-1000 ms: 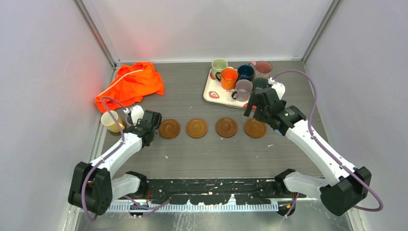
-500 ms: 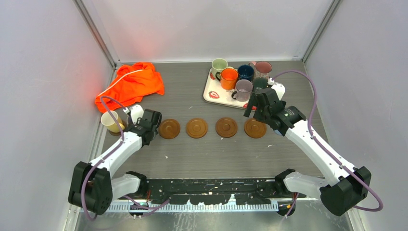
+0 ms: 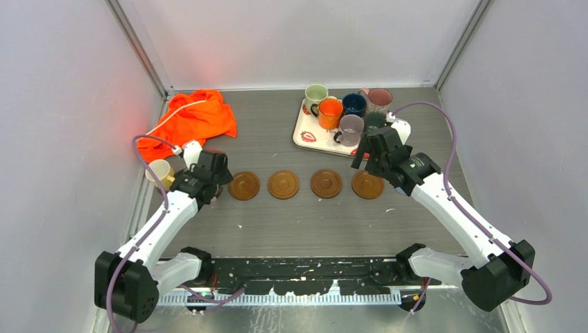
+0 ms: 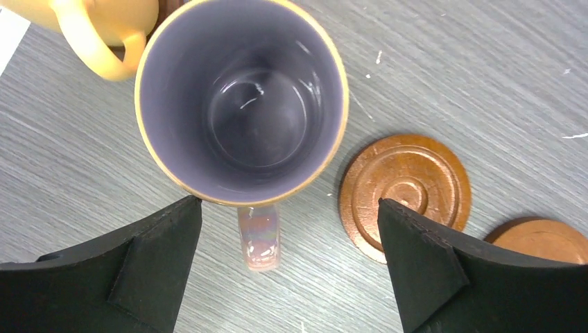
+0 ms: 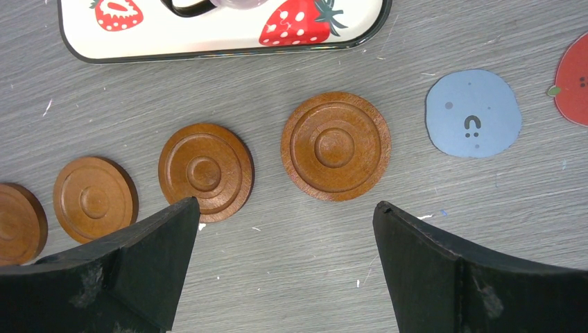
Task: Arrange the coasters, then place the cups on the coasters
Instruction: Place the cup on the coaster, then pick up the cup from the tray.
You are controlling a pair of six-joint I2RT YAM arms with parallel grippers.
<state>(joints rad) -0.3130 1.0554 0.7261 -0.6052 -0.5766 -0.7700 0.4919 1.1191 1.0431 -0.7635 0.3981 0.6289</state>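
Note:
My left gripper [image 4: 289,208] is open, its fingers either side of the pearly handle of a cup [image 4: 241,97] with a lilac inside and a gold rim, touching nothing. That cup stands upright beside a cream cup [image 4: 97,28]; what lies under it is hidden. A row of brown coasters [image 3: 283,184] runs to the right of it. My right gripper [image 5: 284,208] hangs open and empty above the rightmost brown coaster [image 5: 336,146]. A light-blue coaster [image 5: 473,114] and a red coaster [image 5: 574,76] lie further right. Several cups [image 3: 331,109] stand on the strawberry tray [image 3: 302,132].
An orange cloth [image 3: 191,119] lies bunched at the back left, behind the cream cup [image 3: 161,173]. Grey walls close in both sides and the back. The arm bases and a black rail [image 3: 305,267] run along the near edge.
My left gripper has opened and let go of the lilac cup's handle, and the arm has lifted. The right arm has not moved.

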